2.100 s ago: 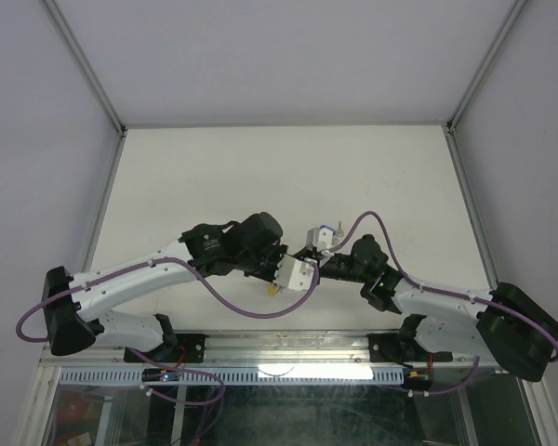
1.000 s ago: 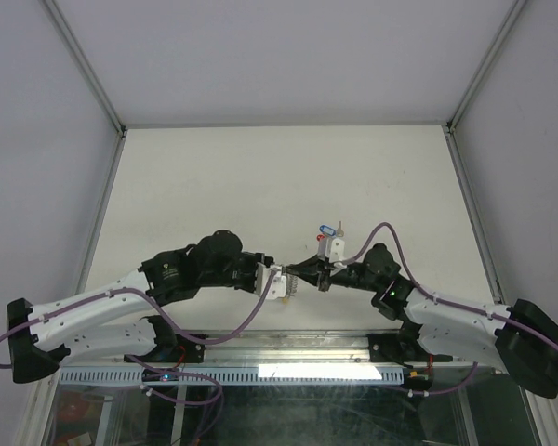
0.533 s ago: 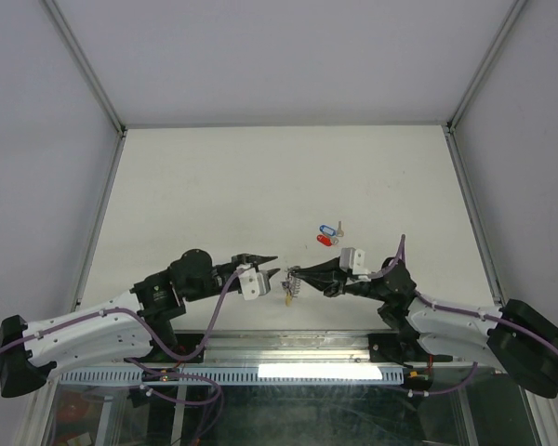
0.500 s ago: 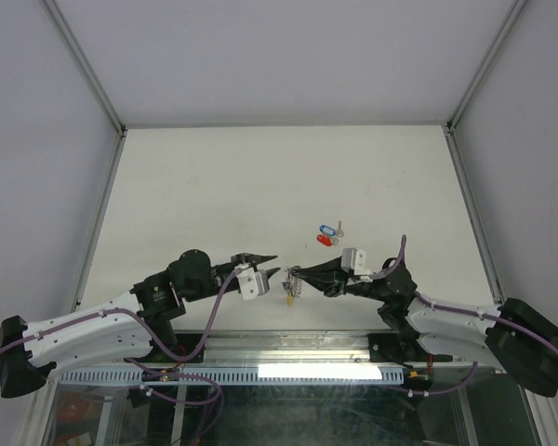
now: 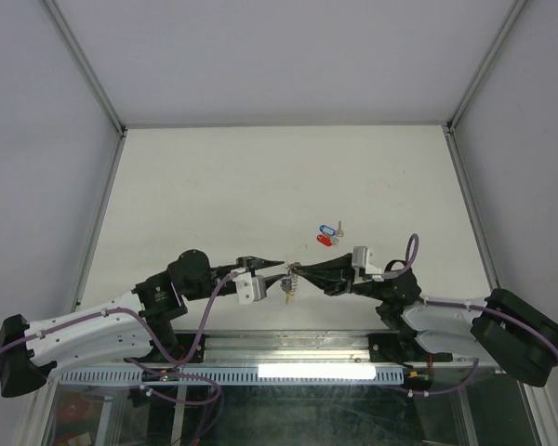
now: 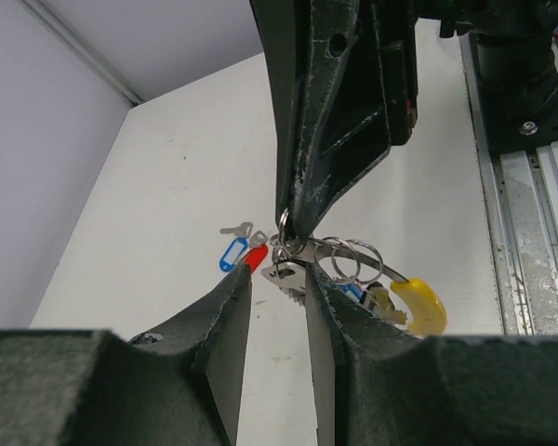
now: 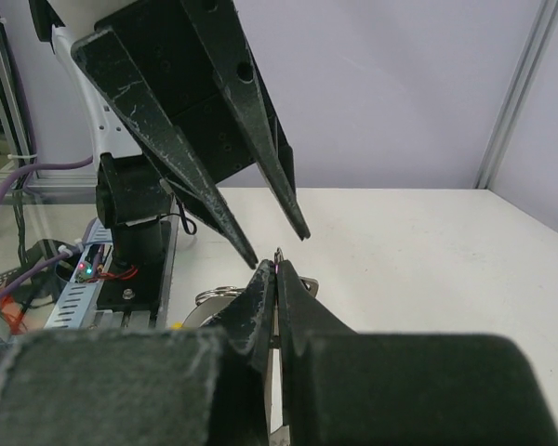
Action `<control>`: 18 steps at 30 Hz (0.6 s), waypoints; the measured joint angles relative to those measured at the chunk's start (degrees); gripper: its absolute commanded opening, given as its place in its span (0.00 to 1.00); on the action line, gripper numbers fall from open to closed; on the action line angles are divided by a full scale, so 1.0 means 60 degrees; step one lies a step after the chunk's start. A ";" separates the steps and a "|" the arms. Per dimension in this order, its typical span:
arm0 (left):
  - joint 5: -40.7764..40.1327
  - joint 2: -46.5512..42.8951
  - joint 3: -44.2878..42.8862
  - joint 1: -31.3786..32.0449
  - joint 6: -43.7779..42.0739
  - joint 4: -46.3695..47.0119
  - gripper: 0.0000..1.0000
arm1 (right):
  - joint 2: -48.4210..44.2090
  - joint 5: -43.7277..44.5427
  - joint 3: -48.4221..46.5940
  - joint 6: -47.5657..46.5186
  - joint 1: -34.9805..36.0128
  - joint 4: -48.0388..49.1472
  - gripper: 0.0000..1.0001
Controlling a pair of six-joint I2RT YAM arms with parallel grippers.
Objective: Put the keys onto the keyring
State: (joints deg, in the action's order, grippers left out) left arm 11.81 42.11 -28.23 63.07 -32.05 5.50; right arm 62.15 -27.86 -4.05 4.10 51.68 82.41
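Right hand (image 5: 296,270) pinching keyring (image 6: 420,305); left hand (image 5: 279,268) parted alongside

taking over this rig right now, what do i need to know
Left gripper: jaws open, tips either side of the ring's metal bundle, nothing visibly gripped.
Right gripper: jaws shut on the keyring, which hangs from its tips between the two arms.
Keys: blue-tagged key and red-tagged key lie loose on the table, beyond the grippers.
Done: ring picked up and presented; a key is already threaded on it.
Left: fetch the loose keys and thread them on.
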 measured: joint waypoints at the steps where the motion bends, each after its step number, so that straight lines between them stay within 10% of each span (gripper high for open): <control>1: 0.0084 0.0000 -0.0004 0.0000 -0.0011 -0.0022 0.29 | -0.0066 -0.0004 0.0000 0.0004 -0.0011 -0.0015 0.00; 18: 0.0317 0.0484 -0.0470 0.0000 -0.0390 -0.0692 0.28 | -0.1246 -0.0466 0.0000 -0.0204 -0.0055 -0.1071 0.00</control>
State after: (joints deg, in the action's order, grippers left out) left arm 13.72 45.01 -31.05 63.07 -34.39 1.34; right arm 54.68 -30.65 -4.05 2.87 51.35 75.99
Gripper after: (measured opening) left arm 0.290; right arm 0.007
